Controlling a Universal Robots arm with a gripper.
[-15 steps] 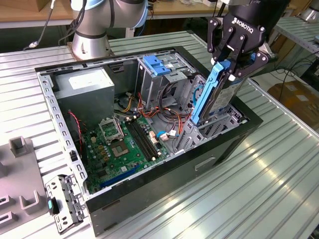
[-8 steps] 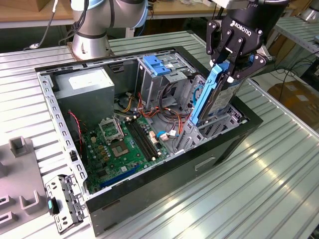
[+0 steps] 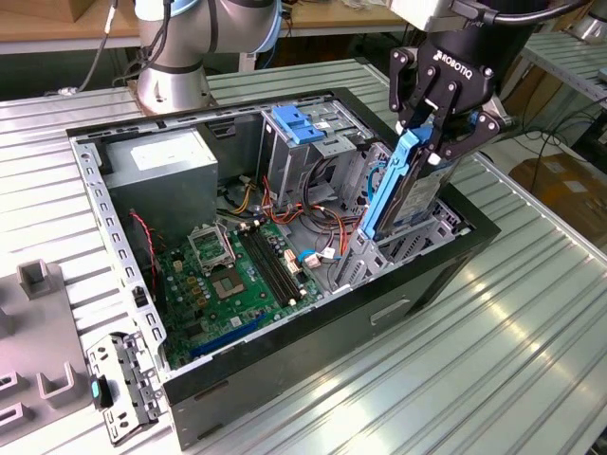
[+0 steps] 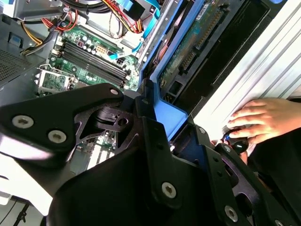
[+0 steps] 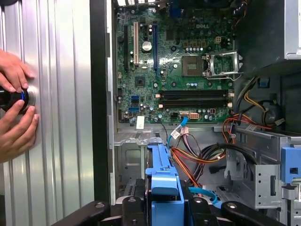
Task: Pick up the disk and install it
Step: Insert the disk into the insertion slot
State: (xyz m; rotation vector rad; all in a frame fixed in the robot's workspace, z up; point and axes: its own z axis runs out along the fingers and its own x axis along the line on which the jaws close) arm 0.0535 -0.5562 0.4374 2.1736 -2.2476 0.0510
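Gripper (image 3: pixel 441 142) clamps the disk (image 3: pixel 391 194) on edge at the drive bay (image 3: pixel 422 245), orange cables (image 3: pixel 318 207) just beside.

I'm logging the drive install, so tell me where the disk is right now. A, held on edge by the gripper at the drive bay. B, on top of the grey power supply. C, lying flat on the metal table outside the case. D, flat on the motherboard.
A: in the exterior view the gripper is shut on the disk, which stands tilted on edge with its lower end in the open computer case.
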